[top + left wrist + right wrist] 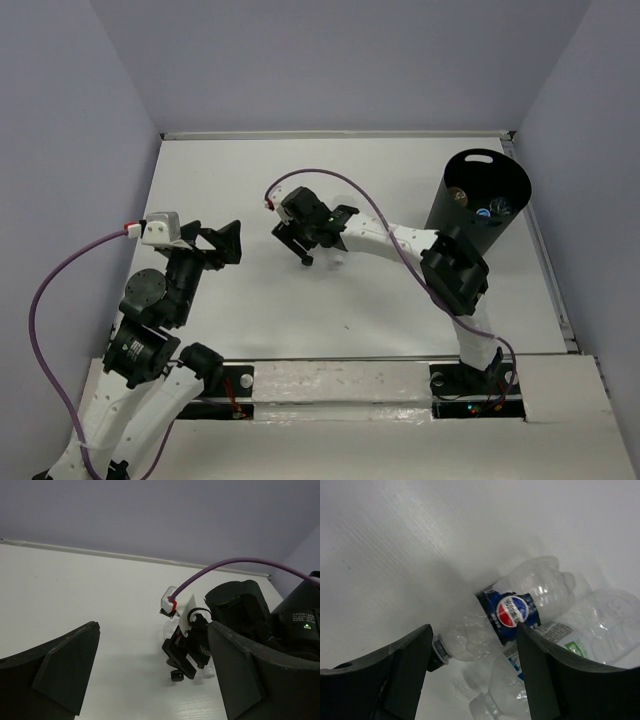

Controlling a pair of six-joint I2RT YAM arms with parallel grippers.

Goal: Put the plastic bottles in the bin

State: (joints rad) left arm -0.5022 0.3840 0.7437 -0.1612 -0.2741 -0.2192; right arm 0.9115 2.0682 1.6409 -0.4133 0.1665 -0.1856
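A clear plastic bottle with a blue label [512, 611] lies slantwise on the white table. Its dark cap end is by one finger of my right gripper [472, 630] and its label by the other. The jaws stand apart on either side of it, open. Beside it lies a second clear bottle [520, 685] with a white and green label. From above, my right gripper [322, 243] hangs low at mid-table, a white cap [341, 262] poking out beneath it. The black bin [478, 200] stands at the back right with bottles inside. My left gripper [225, 243] is open and empty, well left.
The right arm's elbow [455, 275] sits just in front of the bin. A purple cable [330, 180] loops over the right wrist, and another [60, 270] trails from the left wrist. Grey walls enclose the table on three sides.
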